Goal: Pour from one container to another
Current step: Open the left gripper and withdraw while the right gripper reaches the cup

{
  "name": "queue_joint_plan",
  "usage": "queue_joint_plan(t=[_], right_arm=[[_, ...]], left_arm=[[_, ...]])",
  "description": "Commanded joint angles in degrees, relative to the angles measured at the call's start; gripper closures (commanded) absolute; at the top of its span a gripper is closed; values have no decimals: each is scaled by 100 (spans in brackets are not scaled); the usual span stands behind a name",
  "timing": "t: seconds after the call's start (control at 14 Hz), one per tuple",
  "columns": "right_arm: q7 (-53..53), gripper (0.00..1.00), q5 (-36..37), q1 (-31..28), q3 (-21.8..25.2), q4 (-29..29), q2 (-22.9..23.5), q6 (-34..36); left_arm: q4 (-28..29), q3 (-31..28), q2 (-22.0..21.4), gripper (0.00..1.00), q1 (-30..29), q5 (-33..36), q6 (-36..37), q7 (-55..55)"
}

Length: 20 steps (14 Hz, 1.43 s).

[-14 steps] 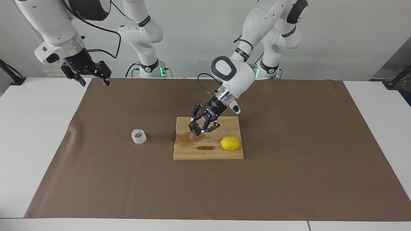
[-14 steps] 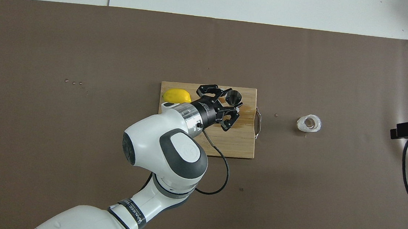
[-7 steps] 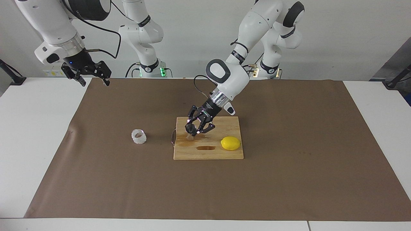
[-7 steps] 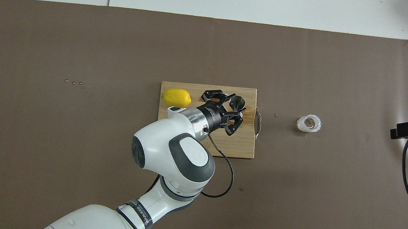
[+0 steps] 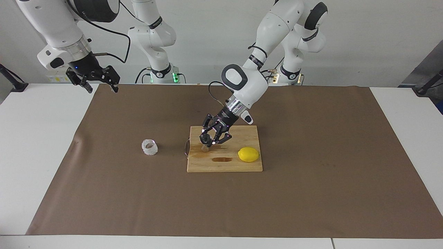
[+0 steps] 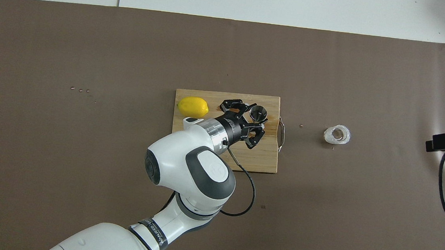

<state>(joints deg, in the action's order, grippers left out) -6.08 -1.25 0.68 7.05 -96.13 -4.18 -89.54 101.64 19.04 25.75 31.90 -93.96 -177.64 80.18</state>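
With the left tool (image 5: 208, 140) pinching the steel jigger (image 6: 258, 112) on the cutting board (image 5: 249, 165) and the glass cup (image 5: 149, 147) standing apart beside that board, a skewed lift could topple the jigger; the right tool (image 5: 92, 80), spread, waits.

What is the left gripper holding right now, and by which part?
The left gripper is at the steel jigger standing on the cutting board, and its fingers are clamped on the jigger. The right gripper waits, holding nothing.
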Motion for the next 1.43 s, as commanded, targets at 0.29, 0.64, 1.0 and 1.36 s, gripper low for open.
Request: queue_joint_plan(t=[0.29, 0.64, 1.0, 1.36], right_arm=[[72, 0, 2, -69, -72, 24, -31, 112], [72, 0, 2, -77, -72, 24, -31, 112], [72, 0, 2, -77, -72, 33, -31, 112], [72, 0, 2, -60, -72, 15, -39, 156]], left_arm=[[-13, -32, 62, 42, 105, 71, -183, 15], [-13, -32, 53, 33, 88, 97, -174, 24], [-13, -32, 53, 15, 88, 158, -165, 24], [-31, -32, 44, 0, 193, 167, -183, -2]])
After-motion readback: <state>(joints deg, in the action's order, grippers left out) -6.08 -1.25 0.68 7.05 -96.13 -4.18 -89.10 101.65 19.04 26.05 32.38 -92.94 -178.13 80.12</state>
